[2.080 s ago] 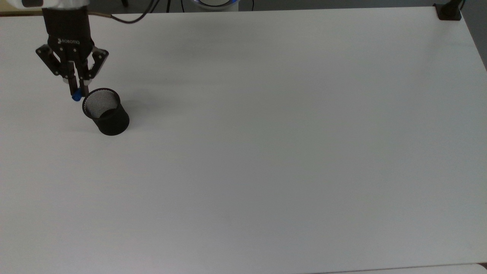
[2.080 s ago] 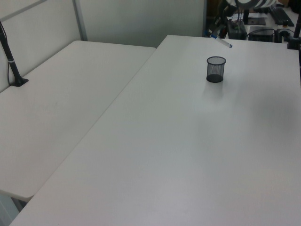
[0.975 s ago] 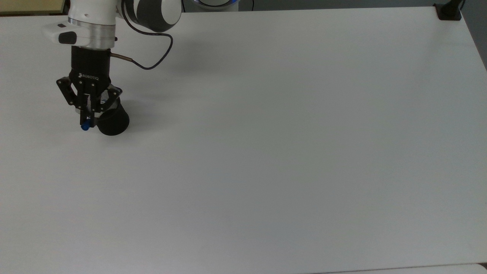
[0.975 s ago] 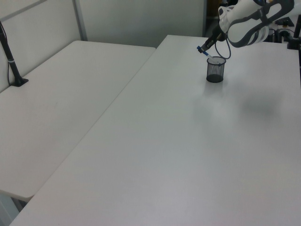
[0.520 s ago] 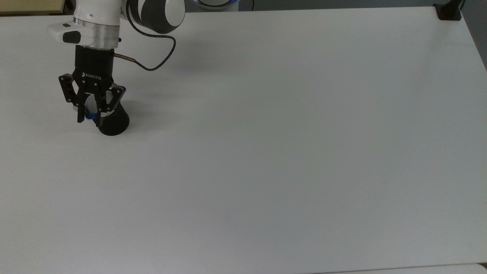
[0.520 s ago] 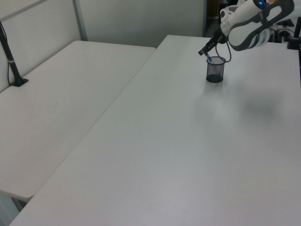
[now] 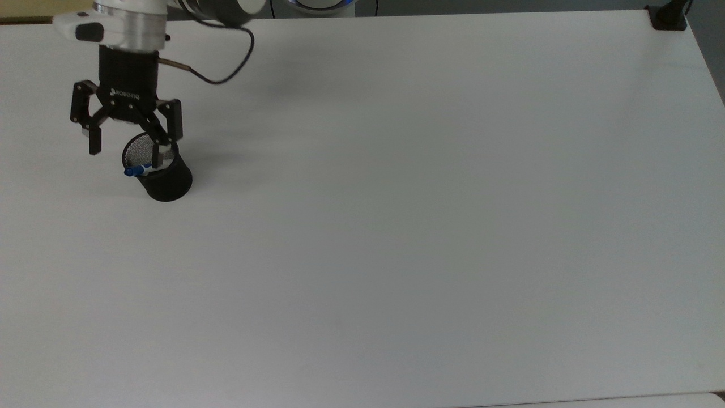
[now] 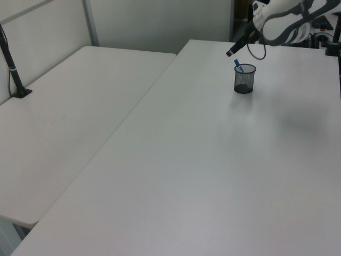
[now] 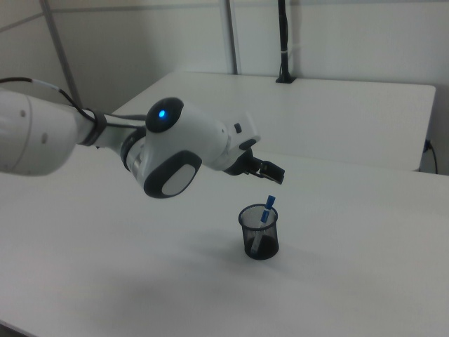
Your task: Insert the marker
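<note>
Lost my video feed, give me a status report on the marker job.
Gripper open, above the black mesh cup. White, blue-capped marker stands inside, leaning on the rim, blue end up. White table: nothing in the way.

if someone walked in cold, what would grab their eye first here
Probably the black mesh cup near the top view's left edge of the white table, with the marker standing in it, blue cap poking above the rim. Next, the gripper hanging open just above the cup, holding nothing, and in the right view the arm's bulky white joint with its glowing blue light.
</note>
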{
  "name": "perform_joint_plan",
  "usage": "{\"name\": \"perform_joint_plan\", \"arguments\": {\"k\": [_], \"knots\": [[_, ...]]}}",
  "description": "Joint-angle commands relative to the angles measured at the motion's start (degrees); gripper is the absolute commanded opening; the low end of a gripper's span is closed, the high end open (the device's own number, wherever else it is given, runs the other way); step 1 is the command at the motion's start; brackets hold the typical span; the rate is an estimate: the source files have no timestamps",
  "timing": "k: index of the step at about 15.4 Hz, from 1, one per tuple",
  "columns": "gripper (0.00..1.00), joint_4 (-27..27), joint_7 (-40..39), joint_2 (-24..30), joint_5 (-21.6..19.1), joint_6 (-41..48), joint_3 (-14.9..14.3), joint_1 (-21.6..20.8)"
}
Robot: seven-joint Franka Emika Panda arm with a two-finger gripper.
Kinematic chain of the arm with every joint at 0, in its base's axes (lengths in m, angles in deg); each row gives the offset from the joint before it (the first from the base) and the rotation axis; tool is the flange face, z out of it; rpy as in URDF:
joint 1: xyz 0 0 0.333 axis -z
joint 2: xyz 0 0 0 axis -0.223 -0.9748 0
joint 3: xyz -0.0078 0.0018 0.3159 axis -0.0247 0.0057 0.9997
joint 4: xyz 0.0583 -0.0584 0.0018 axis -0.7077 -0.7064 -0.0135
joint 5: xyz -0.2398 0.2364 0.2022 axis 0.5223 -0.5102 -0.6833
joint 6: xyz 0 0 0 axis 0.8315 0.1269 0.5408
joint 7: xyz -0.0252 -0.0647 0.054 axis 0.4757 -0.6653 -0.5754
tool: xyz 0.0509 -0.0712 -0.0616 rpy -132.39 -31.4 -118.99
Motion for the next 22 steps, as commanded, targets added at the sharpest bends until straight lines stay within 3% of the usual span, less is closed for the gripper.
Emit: {"name": "perform_joint_plan", "arguments": {"k": [1, 5, 9, 11, 12, 14, 17, 20, 22], "knots": [[1.00, 1.30, -1.46, 7.66, -0.90, 16.76, -1.80, 2.62], [1.00, 9.29, -1.47, 10.39, -0.28, 39.34, -4.97, 2.71], [1.00, 22.12, -1.03, 10.31, -0.10, 67.29, -7.87, 1.93], [1.00, 23.90, -0.24, 11.27, -0.10, 74.96, -8.75, 0.44], [1.00, 24.25, 1.16, 12.32, -0.10, 76.65, -8.93, -0.53], [1.00, 24.60, 11.58, 13.64, 0.24, 77.80, -8.84, -4.56], [1.00, 25.21, 23.12, 13.47, 8.13, 77.28, -8.67, -12.46], [1.00, 25.31, 23.85, 12.77, 15.25, 76.66, -8.67, -18.98], [1.00, 25.31, 23.32, 11.20, 18.43, 75.53, -8.32, -19.52]]}}
